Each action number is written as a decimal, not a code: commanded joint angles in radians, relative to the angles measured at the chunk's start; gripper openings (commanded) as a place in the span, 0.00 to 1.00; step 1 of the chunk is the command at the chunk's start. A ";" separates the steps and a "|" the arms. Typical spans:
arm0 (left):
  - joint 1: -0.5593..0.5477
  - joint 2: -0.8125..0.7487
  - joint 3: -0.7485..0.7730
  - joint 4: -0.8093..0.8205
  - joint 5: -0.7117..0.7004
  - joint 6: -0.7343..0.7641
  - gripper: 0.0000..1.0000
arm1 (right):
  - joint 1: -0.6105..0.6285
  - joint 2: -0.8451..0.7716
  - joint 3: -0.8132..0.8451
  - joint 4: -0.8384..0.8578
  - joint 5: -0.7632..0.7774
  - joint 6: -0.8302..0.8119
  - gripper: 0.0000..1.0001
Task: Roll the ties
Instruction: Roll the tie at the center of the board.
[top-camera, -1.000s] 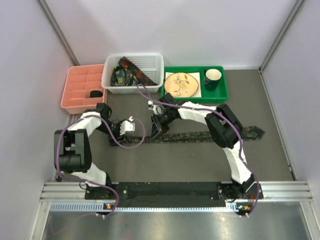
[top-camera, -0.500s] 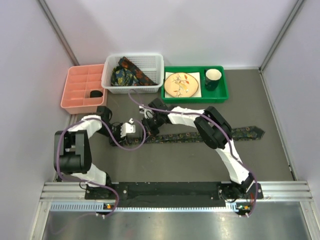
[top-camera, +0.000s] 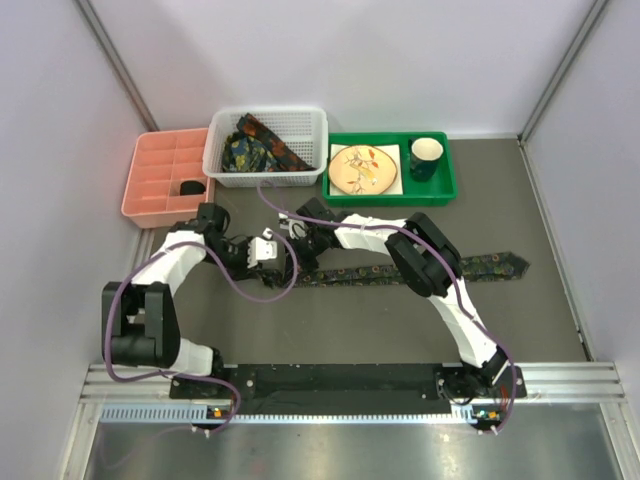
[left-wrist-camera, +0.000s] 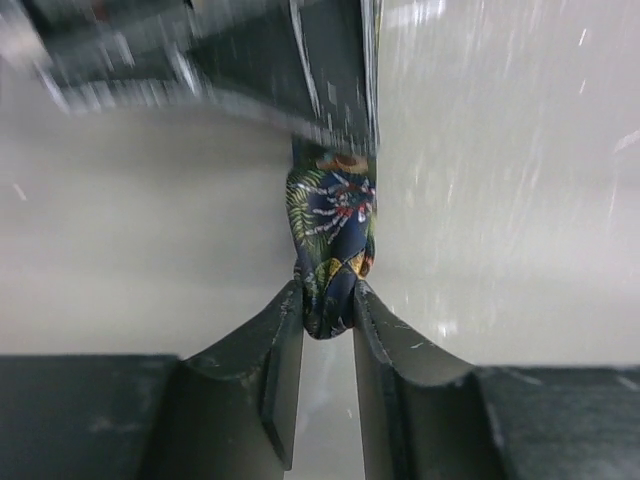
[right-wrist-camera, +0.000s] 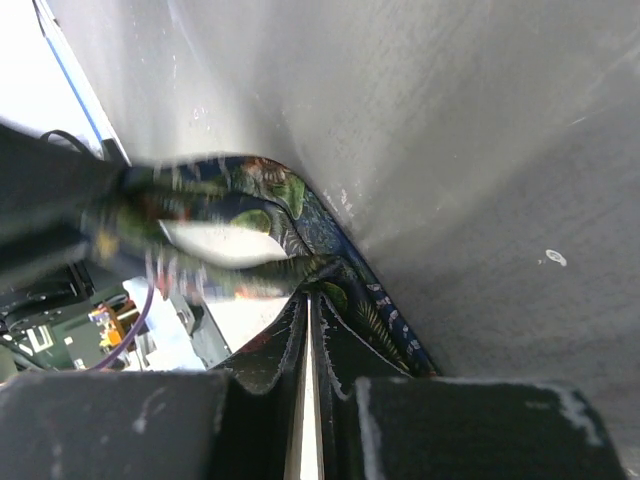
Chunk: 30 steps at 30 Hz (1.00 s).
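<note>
A dark paisley tie (top-camera: 370, 271) lies on the table (top-camera: 350, 330), long axis left to right, wide point far right, narrow end at the left where both arms meet. The left gripper (left-wrist-camera: 328, 300) pinches a bunched fold of that end between nearly closed fingertips; the right gripper (right-wrist-camera: 310, 300), just beside it along the tie, is squeezed tight on the fabric's edge.

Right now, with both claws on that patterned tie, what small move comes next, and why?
Probably curl the pinched end toward the wide end: left gripper and right gripper both clamp the tie at its narrow end, and the rest lies flat, unrolled.
</note>
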<state>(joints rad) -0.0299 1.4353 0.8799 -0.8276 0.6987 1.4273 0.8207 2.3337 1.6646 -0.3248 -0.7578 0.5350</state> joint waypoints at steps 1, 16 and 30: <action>-0.090 -0.026 0.063 0.019 0.094 -0.097 0.29 | 0.003 0.021 0.017 -0.003 0.043 -0.009 0.04; -0.237 0.057 0.050 0.203 0.048 -0.249 0.28 | -0.138 -0.218 -0.193 -0.023 -0.136 -0.040 0.24; -0.249 0.063 0.034 0.189 0.051 -0.220 0.30 | -0.153 -0.206 -0.215 0.119 -0.179 0.031 0.45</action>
<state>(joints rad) -0.2707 1.5036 0.9192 -0.6544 0.7177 1.2068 0.6647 2.1612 1.4483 -0.3214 -0.8974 0.5137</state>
